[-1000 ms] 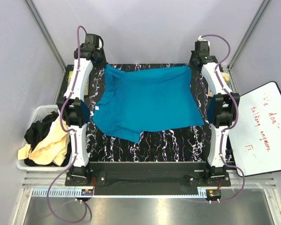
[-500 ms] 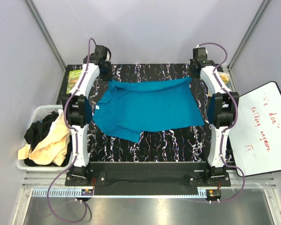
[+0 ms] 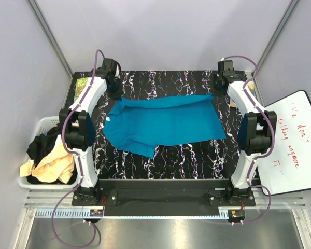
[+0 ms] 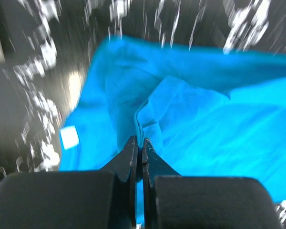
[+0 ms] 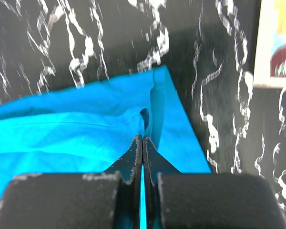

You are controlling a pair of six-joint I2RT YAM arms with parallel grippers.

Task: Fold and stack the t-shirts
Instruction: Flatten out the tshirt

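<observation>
So the teal t-shirt (image 3: pixel 163 122) lies spread across the middle of the marbled table (image 3: pixel 171 161). The left gripper (image 4: pixel 137 144) is pinching a fold of it toward the table's far-left, and the right gripper (image 5: pixel 142 142) has its fingers pressed tight on the shirt's corner toward the table's far-right. A black t-shirt (image 3: pixel 41 145) and a cream t-shirt (image 3: pixel 54 165) sit heaped in the white basket (image 3: pixel 43 123) just off the table's left edge.

The left arm (image 3: pixel 90 98) and right arm (image 3: pixel 243 98) have white shells, black joints and looping purple cables.
</observation>
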